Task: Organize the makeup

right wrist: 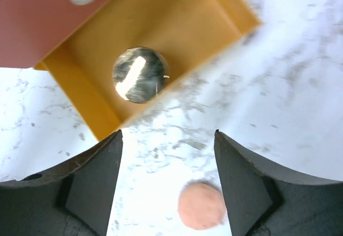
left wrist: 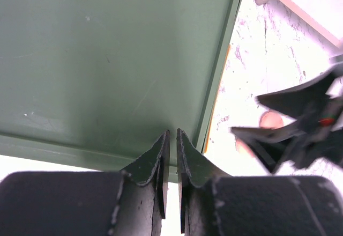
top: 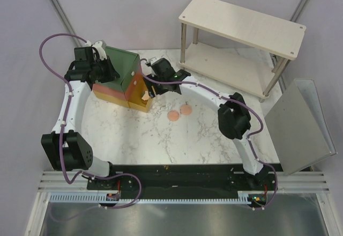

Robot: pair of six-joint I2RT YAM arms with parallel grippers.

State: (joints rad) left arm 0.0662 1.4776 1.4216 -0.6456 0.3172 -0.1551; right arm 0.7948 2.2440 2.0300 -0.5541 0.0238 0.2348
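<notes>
Reaching out from their bases at the near edge of a marbled worktop, two robot arms bend toward a stacked drawer box as makeup lies partly sorted. Nearest the bases, a pink disc lies flat on the bare stone, with a second pink disc just beside it and slightly farther back. Beyond them, the right arm's fingers stand wide apart and hold nothing. They hang above the worktop, and one disc shows between them in the wrist view. Just past those fingers, the yellow drawer stands open at the foot of the box, and the round gold pot sits inside it. Farther back, the left arm's fingers are pressed together over the box's green top, with only a sliver between them and nothing gripped. At the far side stands a pale wooden two-tier shelf, and a grey metal tray lies at the right.
</notes>
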